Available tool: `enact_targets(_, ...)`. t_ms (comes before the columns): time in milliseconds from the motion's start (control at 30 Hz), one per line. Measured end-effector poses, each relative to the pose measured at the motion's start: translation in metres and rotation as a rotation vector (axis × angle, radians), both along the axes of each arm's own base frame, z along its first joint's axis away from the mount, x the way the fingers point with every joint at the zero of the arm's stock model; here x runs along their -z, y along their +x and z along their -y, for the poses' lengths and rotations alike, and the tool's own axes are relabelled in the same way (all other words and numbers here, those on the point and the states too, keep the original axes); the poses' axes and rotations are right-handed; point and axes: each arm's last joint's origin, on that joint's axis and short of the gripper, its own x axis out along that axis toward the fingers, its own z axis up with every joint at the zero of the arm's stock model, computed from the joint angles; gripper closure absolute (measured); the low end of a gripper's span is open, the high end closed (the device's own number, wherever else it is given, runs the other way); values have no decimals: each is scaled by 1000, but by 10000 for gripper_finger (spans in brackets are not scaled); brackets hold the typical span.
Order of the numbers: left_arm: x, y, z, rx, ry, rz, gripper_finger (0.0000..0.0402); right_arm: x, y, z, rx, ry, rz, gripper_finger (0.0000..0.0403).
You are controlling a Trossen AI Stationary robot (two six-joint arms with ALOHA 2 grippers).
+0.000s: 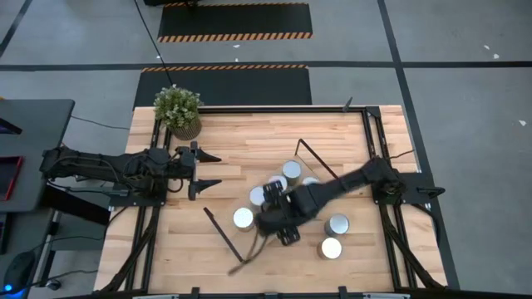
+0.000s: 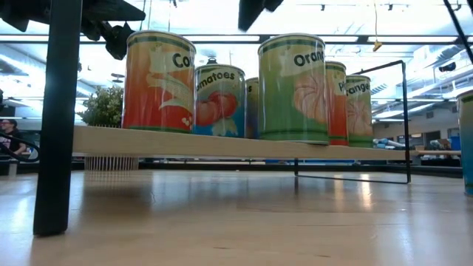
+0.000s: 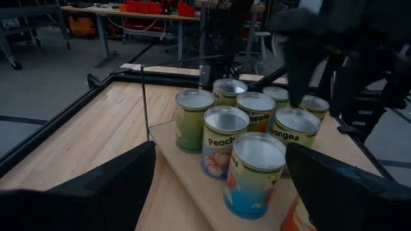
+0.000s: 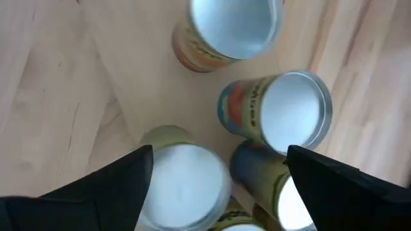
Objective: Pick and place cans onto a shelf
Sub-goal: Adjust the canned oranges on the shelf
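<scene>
Right tool (image 1: 278,223) hovers empty, fingers spread wide, over the cans (image 1: 292,171) clustered on the shelf (image 1: 226,232) at frame centre; likely between placements; next, fetch a table can (image 1: 331,248), lower right; left tool (image 1: 204,169) waits open, centre-left.

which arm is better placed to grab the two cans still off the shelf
Right, probably. The right gripper hangs open over the shelf, close to the two loose cans on the tabletop on its own side. The left gripper, also open, waits near the plant, with the shelf and its cans between.
</scene>
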Motion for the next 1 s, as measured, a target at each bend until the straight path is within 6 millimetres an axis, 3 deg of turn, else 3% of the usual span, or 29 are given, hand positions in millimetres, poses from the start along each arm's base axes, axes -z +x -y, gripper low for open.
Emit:
enact_targets(167, 0, 0, 0, -2, -10, 2, 46, -2, -18, -35, 4, -99, 72, 45)
enact_targets(400, 0, 0, 0, -3, -21, 5, 46, 30, -38, -59, 40, -323, 89, 53)
enact_targets(667, -1, 0, 0, -4, -21, 6, 46, 53, -45, -57, 67, -398, 43, 55)
enact_targets(1000, -1, 0, 0, -4, -21, 6, 46, 57, -31, -35, 102, -421, 44, 55)
